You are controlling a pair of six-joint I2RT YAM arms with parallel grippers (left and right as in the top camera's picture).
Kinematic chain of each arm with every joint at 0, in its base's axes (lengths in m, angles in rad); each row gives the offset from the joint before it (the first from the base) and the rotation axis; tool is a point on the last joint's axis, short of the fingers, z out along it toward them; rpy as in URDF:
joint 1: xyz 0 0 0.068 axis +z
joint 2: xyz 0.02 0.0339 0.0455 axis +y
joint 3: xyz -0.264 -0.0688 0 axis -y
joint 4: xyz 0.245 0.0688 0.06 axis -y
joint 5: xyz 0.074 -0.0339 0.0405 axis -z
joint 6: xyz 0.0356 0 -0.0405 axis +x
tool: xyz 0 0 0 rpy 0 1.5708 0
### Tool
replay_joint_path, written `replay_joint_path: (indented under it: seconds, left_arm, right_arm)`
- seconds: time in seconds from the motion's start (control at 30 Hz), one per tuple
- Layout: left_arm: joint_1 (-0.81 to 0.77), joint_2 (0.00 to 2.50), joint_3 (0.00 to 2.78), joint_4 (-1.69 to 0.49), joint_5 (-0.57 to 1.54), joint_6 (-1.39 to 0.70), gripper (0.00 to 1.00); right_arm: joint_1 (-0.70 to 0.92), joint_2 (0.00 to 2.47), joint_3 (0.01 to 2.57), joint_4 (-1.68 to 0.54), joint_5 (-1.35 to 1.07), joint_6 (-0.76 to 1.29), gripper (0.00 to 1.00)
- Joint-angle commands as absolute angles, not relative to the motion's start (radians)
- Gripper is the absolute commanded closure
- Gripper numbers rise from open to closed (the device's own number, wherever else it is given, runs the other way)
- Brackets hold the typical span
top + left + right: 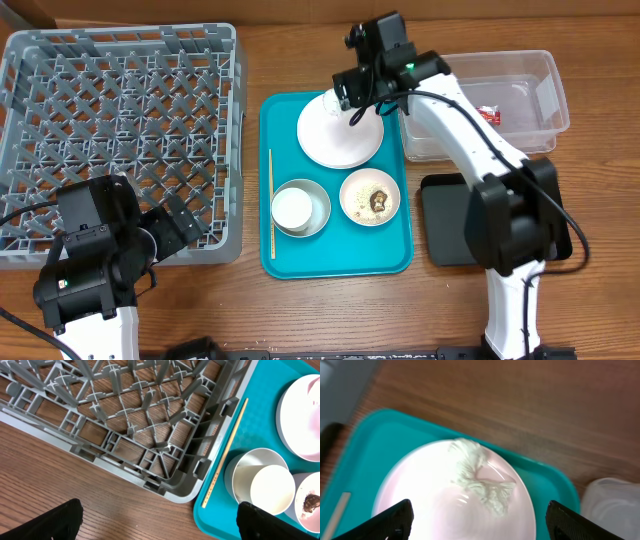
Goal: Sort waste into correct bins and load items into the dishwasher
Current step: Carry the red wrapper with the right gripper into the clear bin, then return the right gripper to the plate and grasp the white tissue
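The white plate (335, 140) lies at the back of the teal tray. My right gripper (356, 102) hovers open just above it. In the right wrist view the crumpled white tissue (481, 479) lies on the plate (420, 505), ahead of the open fingers (477, 521). The white cup (293, 206) sits inside the grey bowl (318, 212). The pinkish bowl (370, 197) holds rice grains and a brown lump (379, 202). The red-and-silver wrapper (488, 114) lies in the clear tub (545, 90). The black tray (445, 225) is beside the teal tray. My left gripper (185, 225) is open and empty at the corner of the grey dish rack (120, 130).
The teal tray (335, 255) sits between the rack and the bins. A wooden chopstick (270, 200) lies along its left side. The left wrist view shows the rack corner (165, 485), the chopstick (225, 455) and the cup (272, 489).
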State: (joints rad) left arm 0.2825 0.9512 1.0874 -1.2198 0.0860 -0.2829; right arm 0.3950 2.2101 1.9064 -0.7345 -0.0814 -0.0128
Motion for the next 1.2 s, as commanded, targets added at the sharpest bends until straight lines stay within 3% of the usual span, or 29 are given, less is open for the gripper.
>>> replay_joint_path:
  seconds: [0.0, 0.4, 0.77, 0.83, 0.93, 1.03, 1.17]
  left_arm:
    - [0.288, 0.949, 1.109, -1.220, 0.097, -0.292, 0.00]
    - [0.288, 0.949, 1.109, -1.221, 0.097, -0.292, 0.00]
    - [0.288, 0.949, 1.109, -1.230, 0.097, -0.292, 0.00]
    - [0.288, 0.949, 1.109, -1.231, 0.097, -0.292, 0.00]
    - [0.288, 0.949, 1.109, -1.232, 0.097, -0.292, 0.00]
    - [0.288, 0.949, 1.109, -1.232, 0.097, -0.292, 0.00]
    - [0.288, 0.949, 1.109, -1.238, 0.097, -0.292, 0.00]
  right_arm:
    - [0.403, 2.259, 1.924, -0.719, -0.064, -0.031, 0.14]
    - [0.431, 2.350, 1.924, -0.705, -0.087, -0.003, 0.25]
    - [0.437, 2.386, 1.924, -0.676, -0.086, 0.001, 0.27]
    - [0.437, 2.386, 1.924, -0.673, -0.086, 0.003, 0.36]
    - [0.437, 2.386, 1.924, -0.688, -0.086, 0.004, 0.61]
    - [0.437, 2.386, 1.924, -0.712, -0.086, 0.004, 0.78]
    - [0.437, 2.378, 1.937, -0.787, -0.087, 0.043, 0.92]
